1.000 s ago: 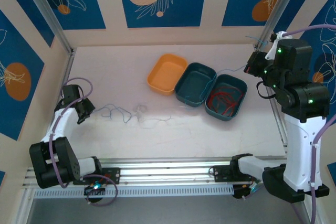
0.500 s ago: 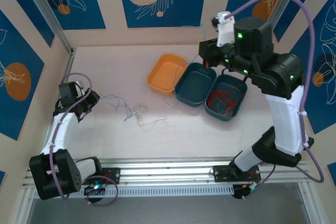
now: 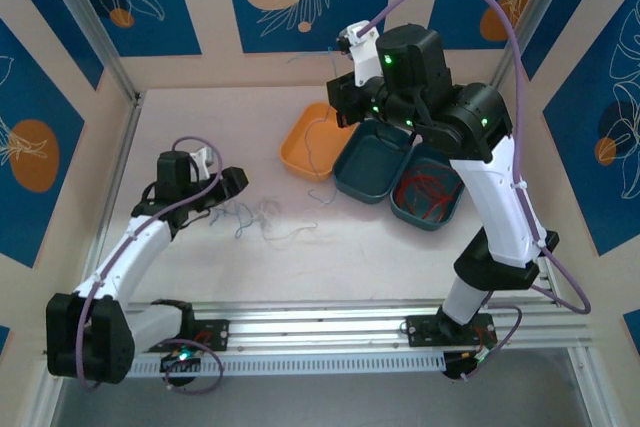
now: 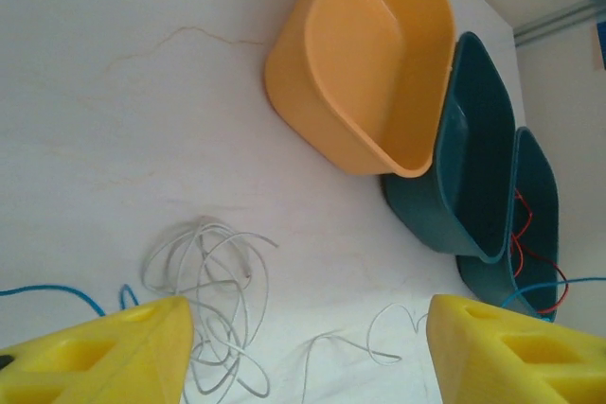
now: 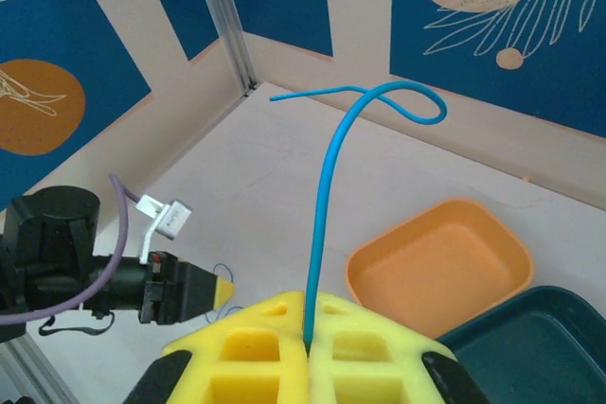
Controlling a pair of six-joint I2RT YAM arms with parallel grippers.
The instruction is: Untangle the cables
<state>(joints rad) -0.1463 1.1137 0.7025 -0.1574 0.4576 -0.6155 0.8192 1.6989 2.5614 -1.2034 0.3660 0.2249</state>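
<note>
1. Left gripper (image 3: 232, 182): low over the white table (image 3: 400, 257), to the near-left of the orange rounded-rectangular plastic tray (image 3: 318, 140) and well apart from it; its yellow fingers (image 4: 95, 352) stand wide apart with nothing between them, so the hand is open and empty.

2. Whitish thin cables (image 4: 213, 281): lying in loose overlapping loops on the table, between the left gripper and the orange tray, nearer the gripper; a separate whitish strand lies just to the right of the loops. A loose blue wire (image 4: 57, 292) runs on the table on the side of the loops away from the orange tray; whether it is knotted with them cannot be told.

3. Orange tray: resting on the table, open side up.

4. First dark teal plastic tray (image 3: 372, 159): touching the right side of the orange tray. Second dark teal plastic tray (image 3: 430, 185): touching the first, on its side away from the orange tray; red thin cables (image 3: 425, 192) lie bundled inside it.

5. Right gripper (image 3: 345, 97): raised above the far right corner of the orange tray; its yellow fingers (image 5: 256, 352) are pressed together on a blue thread-thin cable (image 5: 327, 196), which rises from the pinch and curls into an open loop; in the top view a thin strand hangs from this gripper across the orange tray, its lower end reaching the table just near of the tray.
</note>
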